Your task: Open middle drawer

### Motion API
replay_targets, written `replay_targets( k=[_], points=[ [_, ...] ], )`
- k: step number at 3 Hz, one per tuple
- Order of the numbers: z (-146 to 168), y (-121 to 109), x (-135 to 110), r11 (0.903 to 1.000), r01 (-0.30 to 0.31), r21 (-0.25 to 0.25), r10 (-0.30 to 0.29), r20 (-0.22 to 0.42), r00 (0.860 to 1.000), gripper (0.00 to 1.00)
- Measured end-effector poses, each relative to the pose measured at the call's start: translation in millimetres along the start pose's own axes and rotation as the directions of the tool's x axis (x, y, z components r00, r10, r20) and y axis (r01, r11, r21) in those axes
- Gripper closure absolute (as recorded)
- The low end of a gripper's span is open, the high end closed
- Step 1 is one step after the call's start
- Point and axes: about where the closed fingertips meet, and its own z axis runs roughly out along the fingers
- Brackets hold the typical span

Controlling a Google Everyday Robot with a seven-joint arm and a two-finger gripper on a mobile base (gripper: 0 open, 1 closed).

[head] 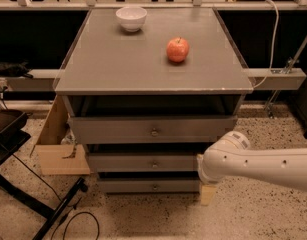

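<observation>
Gripper (208, 194) hung low at the front right corner of the cabinet (143, 76), just beside the right end of the bottom drawer (128, 186). It sat under the white arm (258, 166), which reached in from the cabinet's right side. Open or closed could not be told, since only a pale bit of it showed below the wrist.

Middle drawer (118, 162) was the second of three grey fronts down the cabinet face, below the top drawer (113, 130) and above the bottom one. It looked shut, with no tray showing. Its small round knob (154, 163) sat at the centre of the front.

Key relation: the knob lay to the left of the gripper and a little higher, well apart from it, with nothing touching. The drawer front's long axis ran left-right across the cabinet face. The pull would likely go straight out from the cabinet front, toward the camera side. Judged step: approach, grasp not yet made. The next move probably needs a shift left along the cabinet face and a slight rise to meet the knob. The risk is catching the bottom drawer's knob (154, 187) instead, as it sat directly below.

A bowl (131, 18) and an apple (177, 49) sat on the cabinet top, out of the way.
</observation>
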Motion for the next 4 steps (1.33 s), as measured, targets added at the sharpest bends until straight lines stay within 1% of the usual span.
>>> replay_targets(
  k=[1,2,3,4],
  points=[
    [24.8,-20.0,-9.4,0.9996,0.018,0.024,-0.018,0.015,1.0,0.0],
    [42.6,-40.9,-10.0,0.9986,0.014,0.051,-0.015,0.013,1.0,0.0],
    [58.6,-61.0,-7.8,0.9978,-0.003,0.067,0.003,0.004,1.0,0.0],
    [77.4,-73.3,-7.9,0.9971,-0.028,0.07,0.028,0.0,1.0,0.0]
  ],
)
